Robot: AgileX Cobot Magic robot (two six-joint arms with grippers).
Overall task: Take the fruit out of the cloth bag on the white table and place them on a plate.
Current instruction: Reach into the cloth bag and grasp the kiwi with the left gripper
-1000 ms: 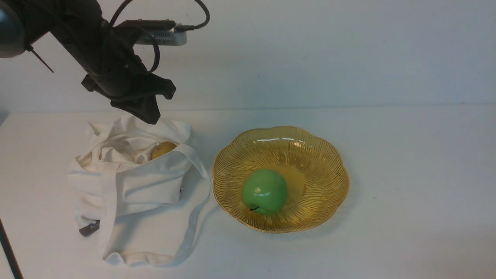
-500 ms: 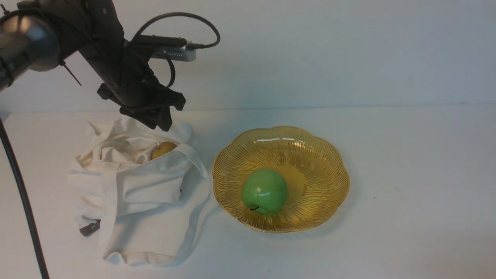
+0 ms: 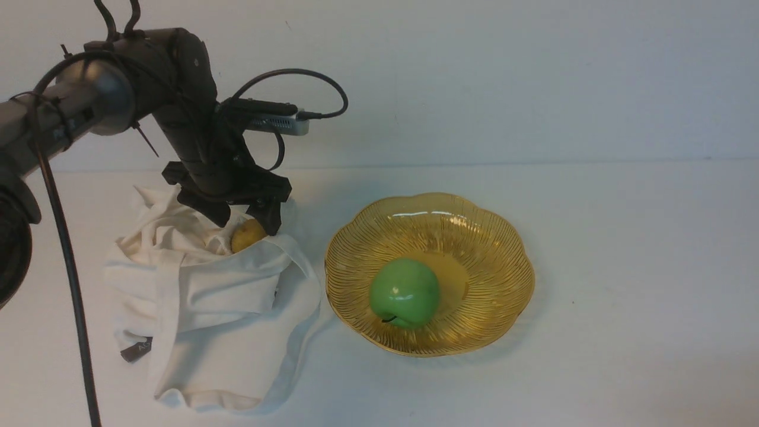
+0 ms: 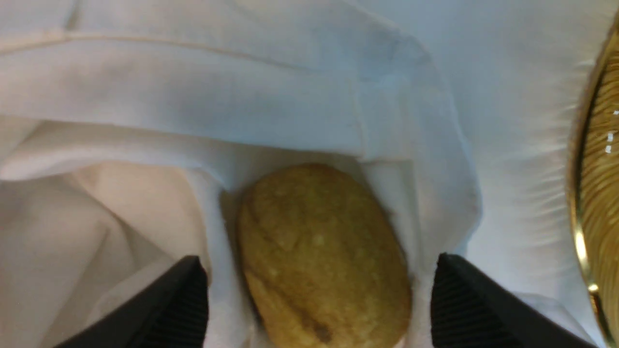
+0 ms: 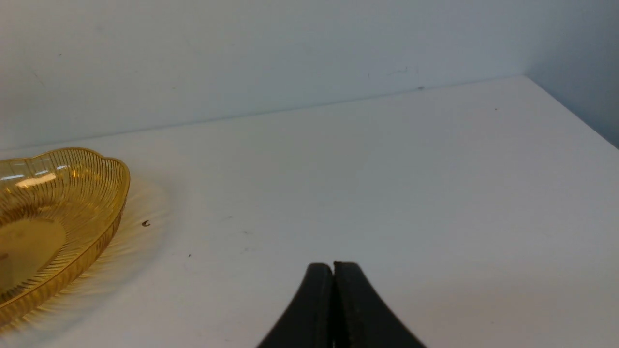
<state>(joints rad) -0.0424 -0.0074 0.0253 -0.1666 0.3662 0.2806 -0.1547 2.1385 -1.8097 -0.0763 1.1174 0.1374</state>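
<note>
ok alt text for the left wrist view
A small rough yellow-brown fruit lies in the mouth of an off-white cloth bag, between the left gripper's open black fingers. An amber ribbed glass plate's rim shows beside the bag.

The fruit (image 3: 246, 235) — dull yellow-brown, rough-skinned — lies in the open mouth of the crumpled off-white cloth bag (image 3: 225, 308) on the white worktop (image 3: 622, 267). Just right of the bag sits the plate (image 3: 486, 249) — amber, ribbed, scalloped.
</note>
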